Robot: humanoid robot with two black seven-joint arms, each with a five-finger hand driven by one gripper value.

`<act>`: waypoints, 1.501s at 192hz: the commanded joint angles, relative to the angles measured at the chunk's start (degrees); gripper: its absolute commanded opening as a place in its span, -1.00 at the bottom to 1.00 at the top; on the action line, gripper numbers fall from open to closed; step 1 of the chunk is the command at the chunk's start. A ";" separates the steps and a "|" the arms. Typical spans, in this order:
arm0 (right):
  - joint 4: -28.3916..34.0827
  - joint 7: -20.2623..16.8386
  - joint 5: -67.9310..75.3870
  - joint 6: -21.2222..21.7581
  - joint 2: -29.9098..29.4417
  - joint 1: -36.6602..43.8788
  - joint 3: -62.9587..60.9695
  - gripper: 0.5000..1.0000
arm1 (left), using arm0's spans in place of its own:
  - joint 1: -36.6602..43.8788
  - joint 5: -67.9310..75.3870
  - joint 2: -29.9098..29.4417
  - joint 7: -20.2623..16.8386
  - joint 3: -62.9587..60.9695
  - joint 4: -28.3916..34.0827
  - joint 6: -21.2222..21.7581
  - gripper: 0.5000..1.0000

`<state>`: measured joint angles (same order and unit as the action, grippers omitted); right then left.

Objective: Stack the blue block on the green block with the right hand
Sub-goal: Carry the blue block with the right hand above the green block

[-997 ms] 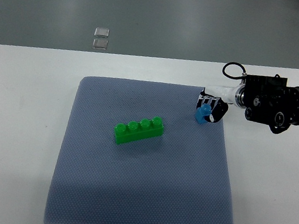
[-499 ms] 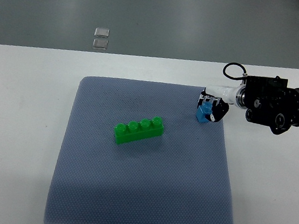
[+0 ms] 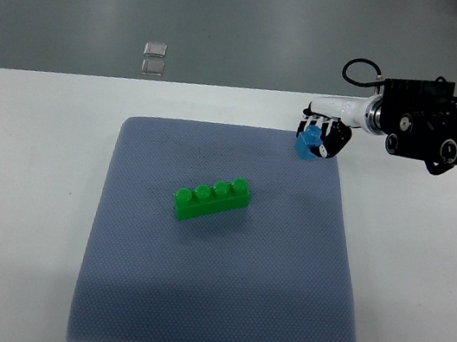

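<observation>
A long green block point(image 3: 212, 198) with a row of studs lies on the blue-grey mat point(image 3: 214, 309), left of its middle. My right hand point(image 3: 317, 137) comes in from the right edge and is shut on the small blue block point(image 3: 307, 144). It holds the block above the mat's far right corner, up and to the right of the green block. The fingers hide part of the blue block. My left arm does not show.
The mat lies on a white table point(image 3: 15, 188). Two small clear squares point(image 3: 154, 57) sit on the grey floor beyond the table's far edge. The right arm's black forearm point(image 3: 445, 133) hangs over the table's far right part.
My right hand has risen with the blue block and moved toward the far edge of the mat and slightly left. The green block has not moved.
</observation>
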<state>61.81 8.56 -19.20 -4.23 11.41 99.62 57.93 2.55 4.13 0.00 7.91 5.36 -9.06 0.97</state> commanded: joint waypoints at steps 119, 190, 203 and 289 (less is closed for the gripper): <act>13.52 -0.30 13.13 -5.44 -11.41 10.95 -3.61 -0.61 | 0.00 0.00 0.00 0.00 0.00 0.01 0.00 1.00; 13.51 -0.38 13.05 -8.25 -11.41 7.96 -3.00 -0.64 | 0.00 0.00 0.00 0.00 0.00 0.01 0.00 1.00; 13.51 -0.38 13.05 -8.34 -11.41 7.61 -3.00 -0.65 | 0.00 0.00 0.00 0.00 0.00 0.01 0.00 1.00; 13.16 -0.47 13.05 -9.48 -11.41 5.23 -3.17 -0.65 | 0.00 0.00 0.00 0.00 0.00 0.01 0.00 1.00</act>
<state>75.15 8.08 -6.18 -13.66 0.00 105.44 54.87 2.55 4.13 0.00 7.91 5.36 -9.05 0.97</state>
